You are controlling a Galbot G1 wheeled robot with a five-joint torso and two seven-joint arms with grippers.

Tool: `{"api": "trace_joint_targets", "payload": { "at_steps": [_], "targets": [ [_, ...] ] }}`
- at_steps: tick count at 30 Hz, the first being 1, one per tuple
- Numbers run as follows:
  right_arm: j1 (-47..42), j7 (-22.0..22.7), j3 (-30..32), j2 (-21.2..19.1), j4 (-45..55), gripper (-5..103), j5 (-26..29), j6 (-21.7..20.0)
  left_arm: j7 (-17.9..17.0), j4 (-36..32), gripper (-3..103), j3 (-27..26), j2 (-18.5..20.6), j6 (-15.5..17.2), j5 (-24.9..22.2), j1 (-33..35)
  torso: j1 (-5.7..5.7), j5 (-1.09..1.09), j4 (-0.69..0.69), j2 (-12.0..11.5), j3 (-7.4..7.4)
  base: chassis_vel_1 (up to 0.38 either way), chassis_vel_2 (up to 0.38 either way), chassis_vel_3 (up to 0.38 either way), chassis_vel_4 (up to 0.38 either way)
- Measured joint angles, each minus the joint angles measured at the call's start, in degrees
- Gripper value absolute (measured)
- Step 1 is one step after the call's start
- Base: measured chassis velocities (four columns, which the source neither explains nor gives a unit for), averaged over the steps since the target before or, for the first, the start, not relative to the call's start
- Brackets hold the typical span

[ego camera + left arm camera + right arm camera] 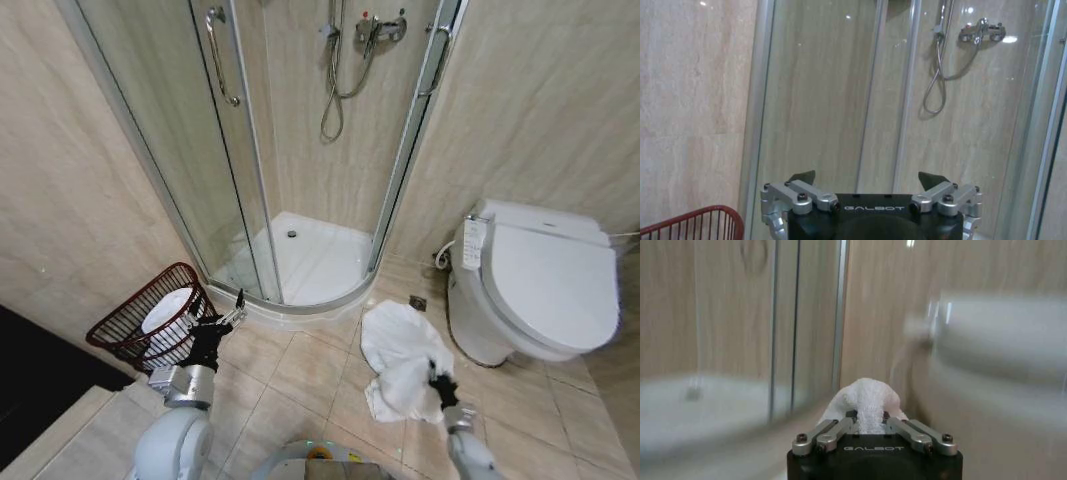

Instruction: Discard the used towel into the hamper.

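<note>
The right gripper [436,381] is pinching a bunched fold of the used towel [402,358], its fingers [840,427] pressed in on the white cloth, as the right wrist view shows. Most of the towel is lying or trailing over the tiled floor [300,375] between the curved shower sill [300,312] and the toilet [535,280], its long axis running from the gripper away toward the shower.

The hamper [140,322] is sitting on the far left of the floor, tucked against the left wall beside the shower's glass door [215,150], tilted so its mouth is facing up and toward the robot. Something white is already lying inside it.

So the relation that matters is sideways: the hamper is lying well apart to the left of the fingers holding the towel, with the whole floor's width in between. The left gripper [225,318] is hovering just beside the hamper's rim, fingers [802,176] spread wide and holding nothing. It is the nearer arm to the hamper by far, yet the towel is on the right arm. In my judgement, the cloth is needing to travel leftward across the robot's front, lifted enough that its trailing end clears the rim.
</note>
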Motion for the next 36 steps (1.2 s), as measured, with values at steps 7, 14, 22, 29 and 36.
{"api": "trace_joint_targets", "payload": {
  "at_steps": [7, 14, 22, 29, 36],
  "targets": [
    [-4.51, -0.92, 9.06, -1.45, 27.05, 10, 5.44, -9.99, -0.01, 0.0, 100, 0.01, -0.01, 0.0, 0.0, 0.0, 0.0, -0.03, 0.03, 0.0, 0.0, 0.0, 0.0, 0.0, 0.0],
    [-4.98, 0.72, 14.0, -6.72, 41.3, 10, 13.36, -15.73, -0.01, 0.0, 100, 0.0, -0.01, 0.0, 0.0, 0.0, 0.0, 0.01, 0.03, 0.0, 0.0, 0.0, 0.0, 0.0, 0.0],
    [-2.18, 4.36, 19.9, -14.46, 51.53, 10, 23.43, -22.34, 0.0, 0.0, 100, 0.01, -0.01, 0.0, 0.0, 0.0, 0.0, -0.01, 0.03, 0.0, 0.0, 0.0, 0.0, 0.0, 0.0],
    [0.38, 7.48, 24.93, -23.86, 58.58, 10, 30.42, -26.69, -0.01, 0.0, 100, 0.01, -0.01, 0.0, 0.0, 0.0, -0.01, -0.03, 0.03, 0.0, 0.0, 0.0, 0.0, 0.0, 0.0],
    [0.25, 7.59, 25.78, -24.8, 59.16, 10, 30.83, -26.6, -0.01, 0.0, 100, 0.01, -0.01, 0.0, 0.0, 0.0, -0.01, -0.01, 0.03, 0.0, 0.0, 0.0, 0.0, 0.0, 0.0]
  ]
}}
